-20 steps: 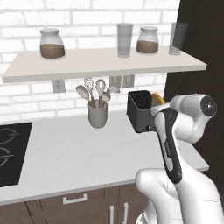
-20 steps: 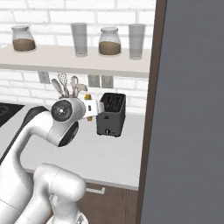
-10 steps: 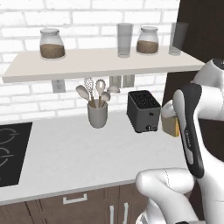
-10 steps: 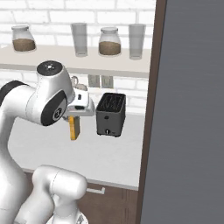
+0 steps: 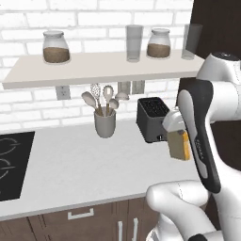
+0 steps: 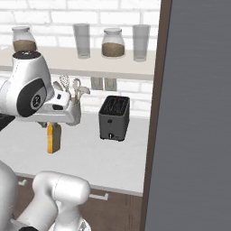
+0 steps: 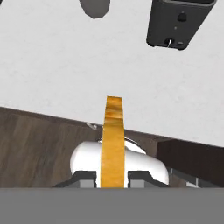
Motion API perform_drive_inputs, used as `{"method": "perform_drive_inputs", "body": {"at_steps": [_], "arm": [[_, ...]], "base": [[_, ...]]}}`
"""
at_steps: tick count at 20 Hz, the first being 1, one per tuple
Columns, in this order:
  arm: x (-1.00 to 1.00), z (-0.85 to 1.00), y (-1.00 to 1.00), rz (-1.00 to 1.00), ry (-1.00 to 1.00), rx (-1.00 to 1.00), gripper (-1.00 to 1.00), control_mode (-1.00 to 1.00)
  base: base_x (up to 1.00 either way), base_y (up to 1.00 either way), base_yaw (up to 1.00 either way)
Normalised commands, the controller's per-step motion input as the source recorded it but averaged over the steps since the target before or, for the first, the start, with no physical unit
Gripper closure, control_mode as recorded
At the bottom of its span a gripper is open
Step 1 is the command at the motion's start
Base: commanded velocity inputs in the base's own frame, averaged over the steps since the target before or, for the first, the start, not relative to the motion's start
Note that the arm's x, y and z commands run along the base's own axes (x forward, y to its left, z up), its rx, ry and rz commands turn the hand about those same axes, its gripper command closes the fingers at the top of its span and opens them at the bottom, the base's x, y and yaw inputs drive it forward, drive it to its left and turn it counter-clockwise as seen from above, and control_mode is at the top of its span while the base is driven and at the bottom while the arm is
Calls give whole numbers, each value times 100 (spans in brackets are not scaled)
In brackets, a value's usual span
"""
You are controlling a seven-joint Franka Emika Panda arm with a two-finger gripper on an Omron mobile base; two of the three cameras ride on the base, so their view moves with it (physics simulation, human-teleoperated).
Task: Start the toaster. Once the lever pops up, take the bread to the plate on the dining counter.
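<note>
The tool [image 7: 113, 175] is clamped on the bread [image 7: 113, 140], its two finger tips [image 7: 84, 177] pressing the slice from either side so that the yellow-brown crust edge runs straight up the middle of the hand view. In the left base view the bread [image 5: 178, 145] hangs upright below the white hand, in the air in front of the toaster and above the pale grey speckled worktop [image 5: 80, 164]; it touches nothing but the tool. In the right base view the same slice [image 6: 53, 137] hangs under the hand to the left of the toaster, well clear of it.

Beneath the slice, the hand view shows the front edge of the worktop [image 7: 65, 65] and the dark brown cabinet fronts [image 7: 35, 144] below it.

Farther back, the toaster [image 5: 152, 119] stands on the worktop near the brick wall, dark and boxy, its two slots open at the top [image 6: 114, 118]. Its front face with a small dark lever and knob shows at the upper right of the hand view [image 7: 179, 24]. To its left stands a grey utensil cup [image 5: 105, 124] holding spoons and a whisk. A black hob [image 5: 12, 162] lies at the far left of the worktop.

Above, a pale shelf [image 5: 103, 68] carries two jars [image 5: 56, 47] and two glasses [image 5: 134, 43].
</note>
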Motion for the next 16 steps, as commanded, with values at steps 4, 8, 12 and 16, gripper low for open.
{"method": "perform_drive_inputs", "body": {"at_steps": [4,8,12,16], "arm": [[-1,-1,9,0,-1,1,100,-100],[0,0,0,-5,-11,1,100,-100],[0,0,0,-9,-15,0,100,-100],[-1,0,0,-13,-7,3,100,-100]], "base": [[0,0,0],[0,0,0],[0,0,0],[0,0,0]]}}
